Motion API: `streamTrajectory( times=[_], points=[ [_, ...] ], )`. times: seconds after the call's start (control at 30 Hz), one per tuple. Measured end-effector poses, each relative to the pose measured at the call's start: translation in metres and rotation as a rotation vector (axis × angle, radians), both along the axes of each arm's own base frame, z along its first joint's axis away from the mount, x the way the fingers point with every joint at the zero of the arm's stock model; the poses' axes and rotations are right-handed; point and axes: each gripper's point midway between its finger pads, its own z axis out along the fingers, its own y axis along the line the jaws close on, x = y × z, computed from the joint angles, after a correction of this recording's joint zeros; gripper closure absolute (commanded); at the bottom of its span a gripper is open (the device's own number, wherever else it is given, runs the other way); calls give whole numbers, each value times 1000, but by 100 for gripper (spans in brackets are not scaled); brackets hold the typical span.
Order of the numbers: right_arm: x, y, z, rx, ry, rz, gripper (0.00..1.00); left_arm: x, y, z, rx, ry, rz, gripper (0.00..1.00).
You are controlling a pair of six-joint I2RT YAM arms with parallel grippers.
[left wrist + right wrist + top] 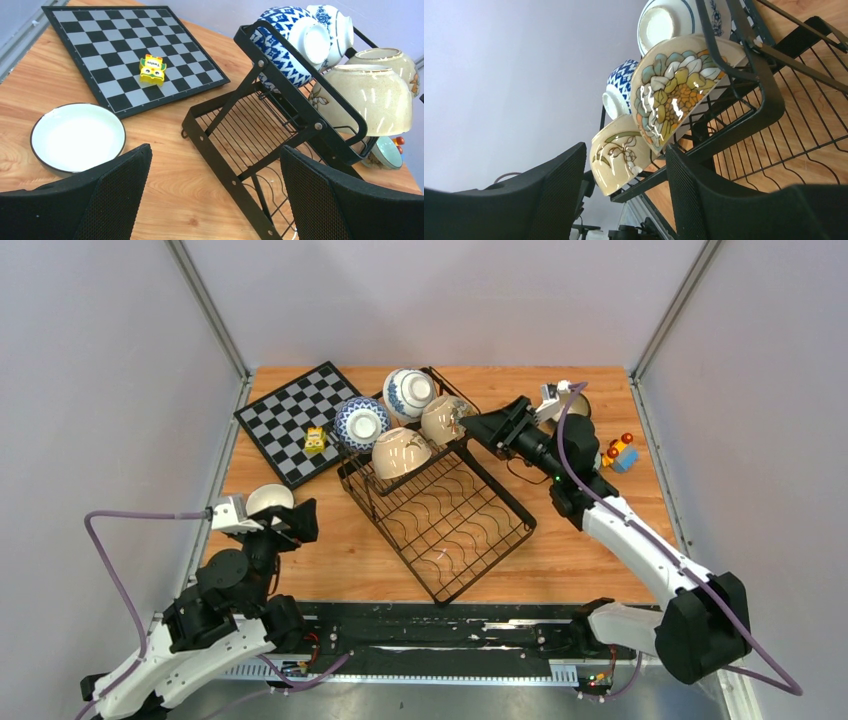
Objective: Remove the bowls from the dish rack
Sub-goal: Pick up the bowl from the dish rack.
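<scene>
The black wire dish rack [440, 525] sits at the middle of the wooden counter [590, 540]. Its flat lower tray with wavy dividers lies toward the near side and its raised upper basket stands at the far end. Four bowls rest tilted in that basket: a blue-and-white zigzag bowl [361, 423] at the left, a white bowl with blue flowers [410, 392] farthest back, a flowered beige bowl [445, 418] at the right, and a plainer beige bowl [401, 452] nearest. A white bowl with a dark rim [268, 499] stands upright on the counter at the near left, and a pale teal bowl [386, 152] sits on the counter to the right of the rack. The left arm is folded low at the near left, with the left fingers [115, 192] spread wide and empty just on the near side of the white bowl. The right arm stretches toward the far right of the rack. The right fingers [559, 195] are parted and grip nothing, their tips just beside the flowered beige bowl at the basket's right edge; whether they touch it cannot be told.
</scene>
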Motion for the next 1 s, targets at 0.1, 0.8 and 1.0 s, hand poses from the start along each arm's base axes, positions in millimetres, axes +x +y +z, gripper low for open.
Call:
streamTrajectory(
  times=[0.1, 0.8, 1.0],
  points=[
    [7, 1, -2, 11, 6, -17, 39, -1, 2, -1, -1, 1, 3, 0],
    [30, 14, -22, 126, 2, -4, 54, -3, 11, -5, 0, 9, 39, 0],
    [32, 16, -22, 155, -27, 4, 58, -3, 12, -8, 3, 10, 42, 0]
  ],
)
